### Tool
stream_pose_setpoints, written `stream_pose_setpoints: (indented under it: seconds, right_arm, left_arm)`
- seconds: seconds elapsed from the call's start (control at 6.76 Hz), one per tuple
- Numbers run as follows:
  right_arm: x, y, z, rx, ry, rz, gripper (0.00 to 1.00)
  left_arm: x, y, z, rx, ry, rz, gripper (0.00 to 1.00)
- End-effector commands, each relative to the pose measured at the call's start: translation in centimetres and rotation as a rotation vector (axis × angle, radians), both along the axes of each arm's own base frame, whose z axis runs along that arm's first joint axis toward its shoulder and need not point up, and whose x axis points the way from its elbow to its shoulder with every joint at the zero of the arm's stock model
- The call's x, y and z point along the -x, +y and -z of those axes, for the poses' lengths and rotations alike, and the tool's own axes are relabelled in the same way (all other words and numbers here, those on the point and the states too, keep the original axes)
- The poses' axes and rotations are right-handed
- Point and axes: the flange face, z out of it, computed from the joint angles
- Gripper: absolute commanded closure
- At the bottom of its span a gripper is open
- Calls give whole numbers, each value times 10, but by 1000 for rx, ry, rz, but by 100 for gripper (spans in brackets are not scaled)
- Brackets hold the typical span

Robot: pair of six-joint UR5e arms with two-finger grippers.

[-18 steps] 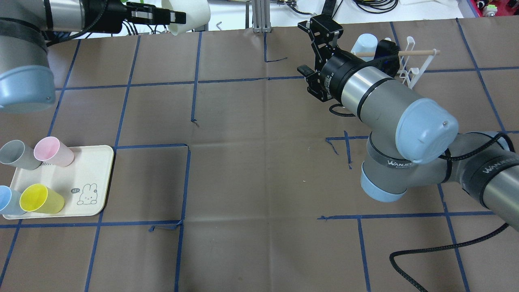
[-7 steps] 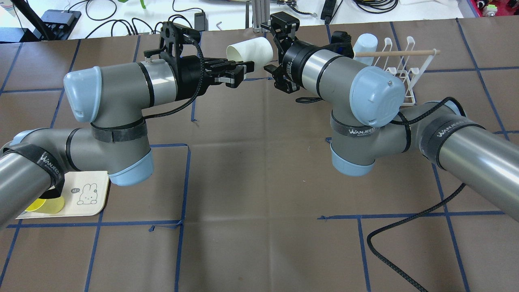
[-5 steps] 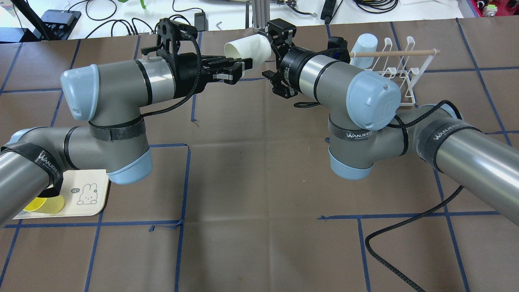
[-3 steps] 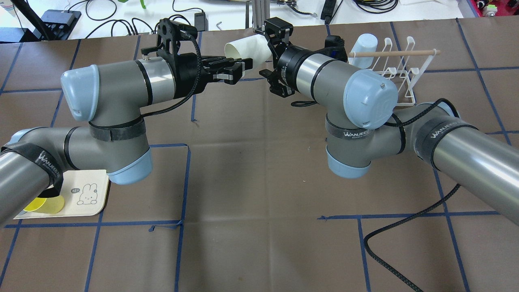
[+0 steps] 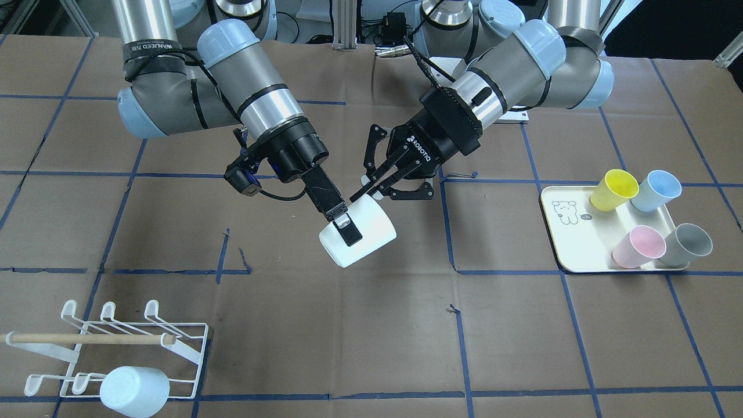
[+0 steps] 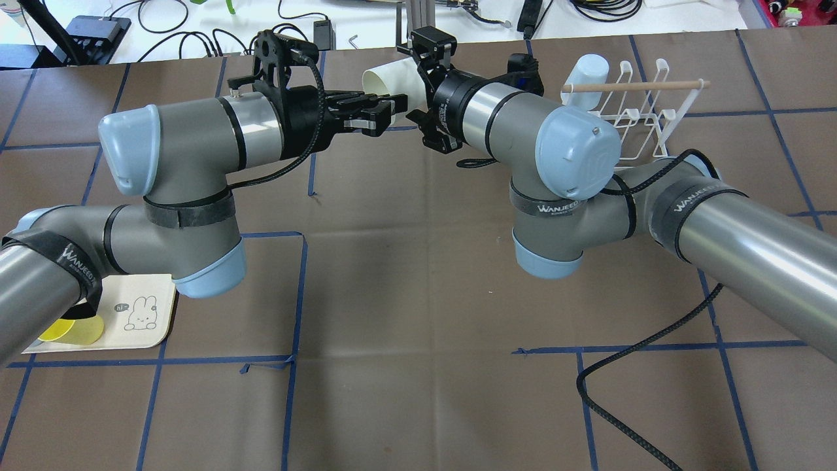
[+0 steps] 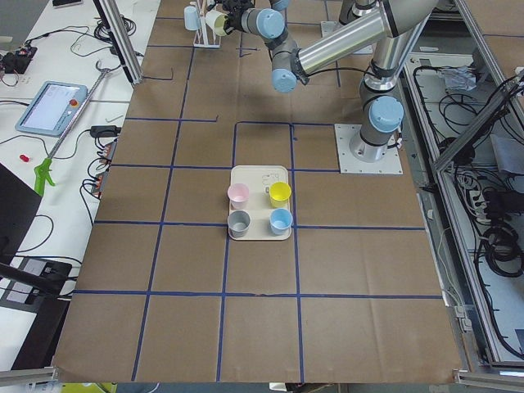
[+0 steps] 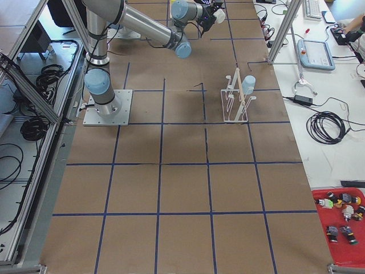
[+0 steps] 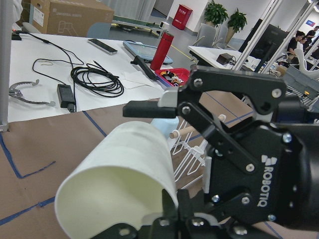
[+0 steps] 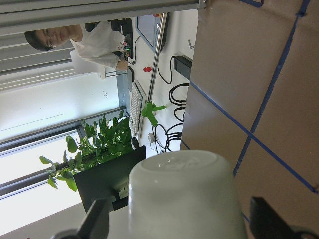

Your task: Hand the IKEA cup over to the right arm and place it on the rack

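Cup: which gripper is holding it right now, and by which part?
The left gripper holds the cup by its rim, pinching the wall at the open end. The right gripper has its fingers straddling the body, not yet closed.

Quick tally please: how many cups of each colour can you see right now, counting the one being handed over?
White cup: 1
Yellow cup: 1
Pink cup: 1
Grey cup: 1
Light blue cups: 2
Total: 6
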Motion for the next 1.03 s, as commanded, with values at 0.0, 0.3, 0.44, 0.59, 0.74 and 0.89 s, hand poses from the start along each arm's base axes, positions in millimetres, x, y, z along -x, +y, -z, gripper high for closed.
stream_pose_setpoints:
  seconds: [0.0, 0.3, 0.44, 0.59, 0.74, 0.89]
  right_arm:
    - [-2, -2, 2, -1, 3, -3, 9]
    - [-2, -1, 2, -3, -3, -7, 39]
    - [-2, -1, 0, 0, -5, -8, 51]
    - [-2, -1, 0, 0, -5, -7, 57]
    - [-1, 0, -1, 1, -5, -7, 60]
    - [-1, 0, -1, 1, -5, -7, 62]
  left_arm:
    - [0, 0, -1, -2, 2, -2, 100]
    - [0, 0, -1, -2, 4, -3, 100]
    - [1, 0, -2, -2, 3, -3, 97]
    - [0, 0, -3, -37, 30, -24, 56]
    - [0, 0, -5, -49, 52, -45, 18]
    - [0, -1, -5, -51, 69, -58, 1]
